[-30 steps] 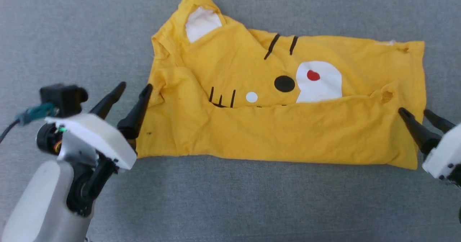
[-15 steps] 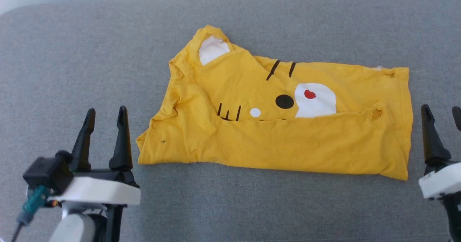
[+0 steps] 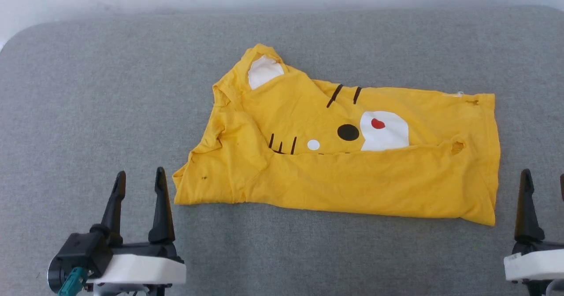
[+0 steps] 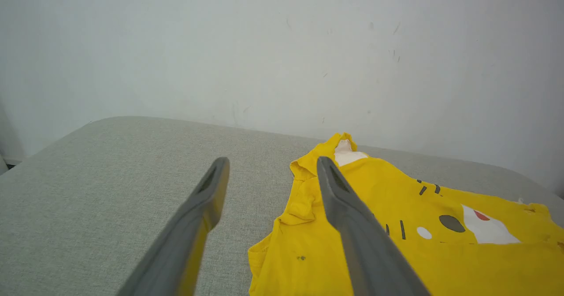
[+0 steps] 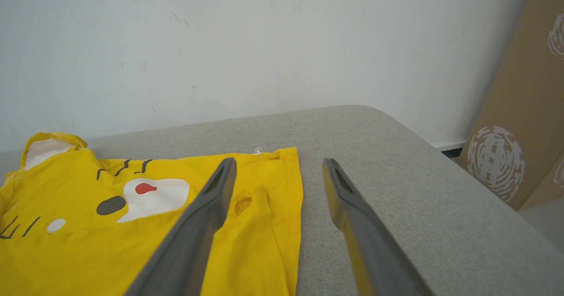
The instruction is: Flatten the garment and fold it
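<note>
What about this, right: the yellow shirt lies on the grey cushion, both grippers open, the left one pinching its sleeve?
Not quite. The left gripper pinches nothing: the head view shows it open, apart from the garment. The garment does lie on the grey cushion, and the right gripper is open.

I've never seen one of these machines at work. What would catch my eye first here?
The bright yellow T-shirt stands out first, lying partly folded in the middle of the grey padded surface, its near edge turned up over a cartoon print. Then the two dark-fingered hands: the left hand open off the shirt's left end, the right hand open off its right end, neither touching it.
</note>
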You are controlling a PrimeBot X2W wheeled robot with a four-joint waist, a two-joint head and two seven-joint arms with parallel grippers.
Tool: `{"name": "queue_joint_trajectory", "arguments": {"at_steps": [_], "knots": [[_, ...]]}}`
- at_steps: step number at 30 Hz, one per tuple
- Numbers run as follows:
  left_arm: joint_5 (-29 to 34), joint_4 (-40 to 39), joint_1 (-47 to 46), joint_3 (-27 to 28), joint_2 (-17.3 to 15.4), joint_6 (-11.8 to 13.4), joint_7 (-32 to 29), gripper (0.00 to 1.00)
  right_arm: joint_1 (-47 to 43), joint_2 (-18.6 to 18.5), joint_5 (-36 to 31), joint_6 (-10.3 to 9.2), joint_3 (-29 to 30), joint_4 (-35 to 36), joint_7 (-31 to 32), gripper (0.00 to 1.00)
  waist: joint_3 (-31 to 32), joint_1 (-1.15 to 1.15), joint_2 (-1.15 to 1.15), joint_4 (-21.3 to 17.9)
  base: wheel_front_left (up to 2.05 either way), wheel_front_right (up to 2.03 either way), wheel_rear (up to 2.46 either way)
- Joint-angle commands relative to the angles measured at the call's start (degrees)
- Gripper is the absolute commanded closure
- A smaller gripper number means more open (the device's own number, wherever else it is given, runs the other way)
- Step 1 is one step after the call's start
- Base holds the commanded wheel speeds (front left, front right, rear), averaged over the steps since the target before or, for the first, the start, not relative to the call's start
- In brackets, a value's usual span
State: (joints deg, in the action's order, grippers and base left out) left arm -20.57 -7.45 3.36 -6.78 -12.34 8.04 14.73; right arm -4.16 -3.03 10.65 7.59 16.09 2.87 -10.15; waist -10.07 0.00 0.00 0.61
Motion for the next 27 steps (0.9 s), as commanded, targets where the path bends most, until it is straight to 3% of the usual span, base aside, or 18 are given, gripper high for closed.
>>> {"name": "queue_joint_trajectory", "arguments": {"at_steps": [1,12,19,23,27], "knots": [[0.6,0.4,0.6,0.5,0.4,-0.5,0.3,0.00,-0.5,0.1,0.2,-0.10,-0.3,-0.6,-0.6,0.00,0.1,0.00,0.00,-0.1,0.00,0.00,0.00],[2.7,1.9,-1.2,1.5,-0.6,-3.2,-2.0,0.00,1.0,0.1,-0.1,-0.10,-0.3,-3.8,-3.3,0.00,-0.9,0.00,0.00,-0.3,0.00,0.00,0.00],[-3.6,3.2,-5.4,-0.8,-3.7,-7.0,-20.6,0.00,1.6,0.1,-0.1,-0.10,-0.4,-4.6,-3.1,0.00,-1.7,0.00,0.00,0.0,0.00,0.00,0.00],[-6.2,4.4,-7.7,-1.4,-5.6,-7.4,-30.5,0.00,1.9,0.1,-0.1,-0.10,-0.5,-4.9,-2.9,0.00,-2.3,0.00,0.00,0.2,0.00,0.00,0.00],[-8.1,6.1,-10.4,-1.1,-6.5,-7.5,-35.1,0.00,2.4,0.1,-0.2,-0.10,-0.7,-5.1,-2.6,0.00,-3.2,0.00,0.00,0.0,0.00,0.00,0.00]]}}
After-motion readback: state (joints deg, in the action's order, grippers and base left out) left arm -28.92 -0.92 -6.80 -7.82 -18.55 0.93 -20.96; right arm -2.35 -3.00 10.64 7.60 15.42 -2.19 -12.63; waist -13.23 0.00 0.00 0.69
